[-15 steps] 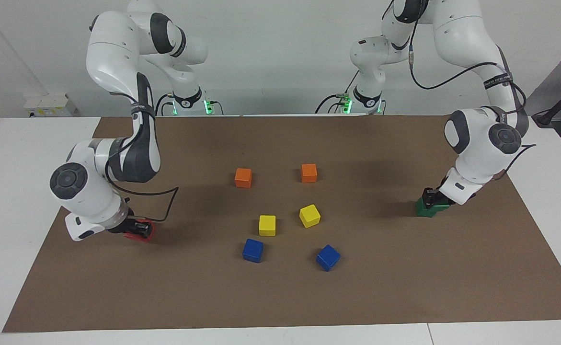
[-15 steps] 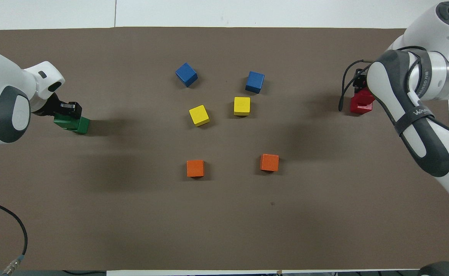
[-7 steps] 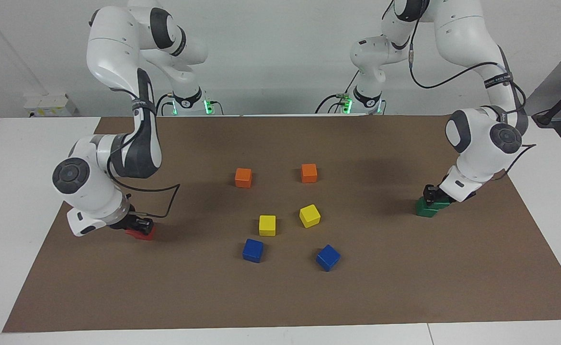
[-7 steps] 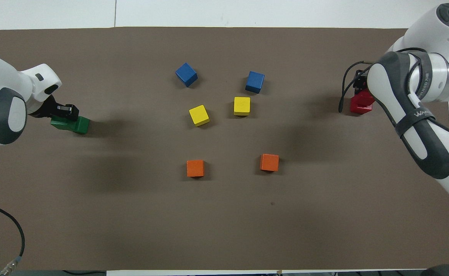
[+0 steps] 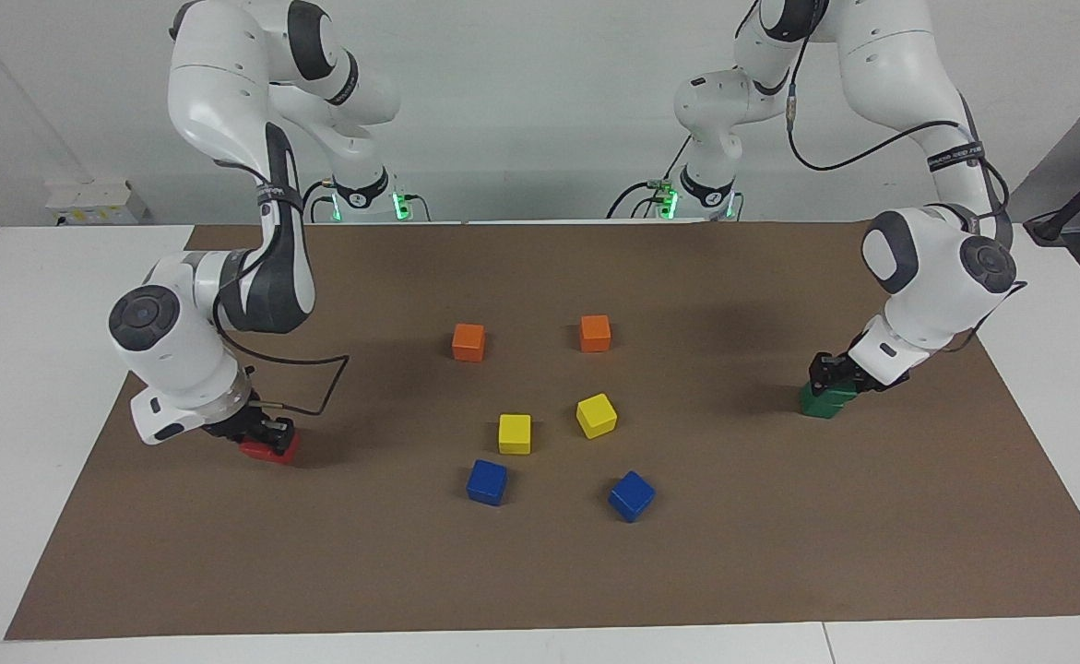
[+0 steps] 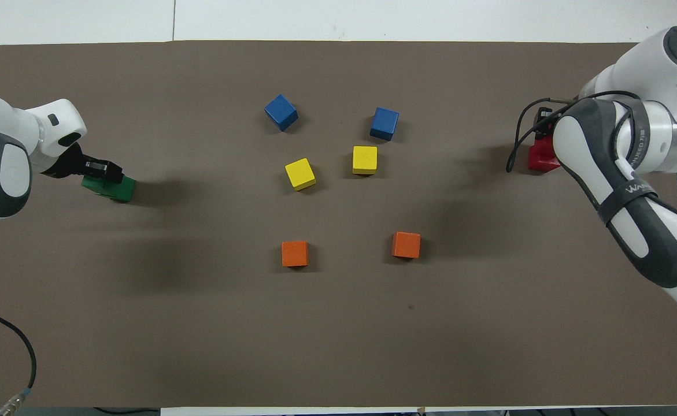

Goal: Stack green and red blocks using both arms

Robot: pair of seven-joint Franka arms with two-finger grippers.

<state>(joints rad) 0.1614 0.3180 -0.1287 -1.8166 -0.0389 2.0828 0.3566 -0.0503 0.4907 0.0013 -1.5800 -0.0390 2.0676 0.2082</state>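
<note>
Green block (image 5: 825, 398), red block (image 5: 270, 449), both gripped

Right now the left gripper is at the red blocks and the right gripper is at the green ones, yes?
No, swapped. The facing view shows the left gripper at the green blocks and the right gripper at the red blocks.

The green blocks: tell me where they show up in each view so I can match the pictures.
Facing view: the green blocks sit at the picture's right side, under the left gripper.
Overhead view: the green blocks sit at the picture's left edge, under the same gripper.
Shared landmark: the two yellow cubes mid-mat, toward the right arm's end from the green blocks in both views.
</note>
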